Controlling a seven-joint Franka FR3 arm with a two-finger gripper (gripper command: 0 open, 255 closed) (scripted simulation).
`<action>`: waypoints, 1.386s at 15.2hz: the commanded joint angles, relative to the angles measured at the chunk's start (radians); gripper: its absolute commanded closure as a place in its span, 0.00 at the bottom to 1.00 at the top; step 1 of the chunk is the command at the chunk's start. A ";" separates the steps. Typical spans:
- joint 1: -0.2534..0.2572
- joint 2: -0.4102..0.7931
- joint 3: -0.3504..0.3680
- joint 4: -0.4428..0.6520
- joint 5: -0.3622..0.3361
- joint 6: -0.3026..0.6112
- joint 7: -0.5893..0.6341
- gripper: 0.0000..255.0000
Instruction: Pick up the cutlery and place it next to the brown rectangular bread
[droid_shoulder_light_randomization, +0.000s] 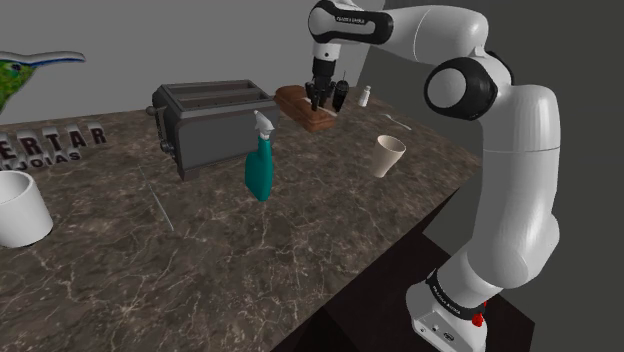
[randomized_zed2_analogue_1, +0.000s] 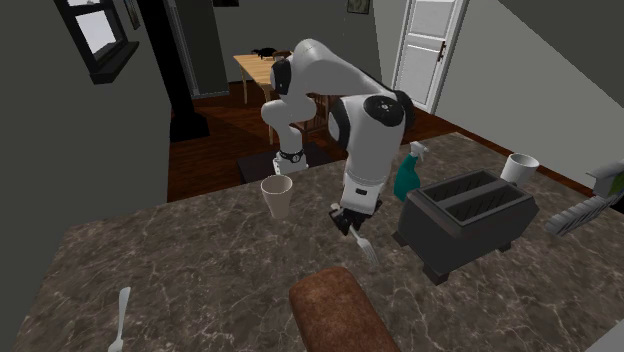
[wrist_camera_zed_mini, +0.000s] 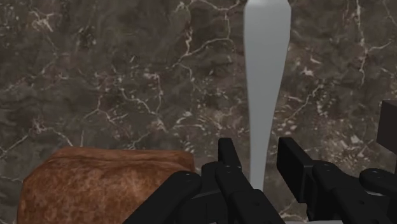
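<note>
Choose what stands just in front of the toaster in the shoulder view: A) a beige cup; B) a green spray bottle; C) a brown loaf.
B: the green spray bottle overlaps the toaster at its near corner, while the cup sits apart toward the shoulder view's right.

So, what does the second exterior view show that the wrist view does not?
The second exterior view adds the toaster, a cup, a teal spray bottle and the white arm. The wrist view adds the gaps between the open black fingers and the white cutlery handle. Both share the cutlery, the brown bread, the gripper and the marbled counter.
</note>
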 joint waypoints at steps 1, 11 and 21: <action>0.000 -0.003 0.000 -0.033 0.000 0.031 0.000 1.00; 0.000 0.012 0.000 -0.143 0.000 0.156 0.001 1.00; 0.000 0.050 0.000 -0.212 0.000 0.263 0.002 1.00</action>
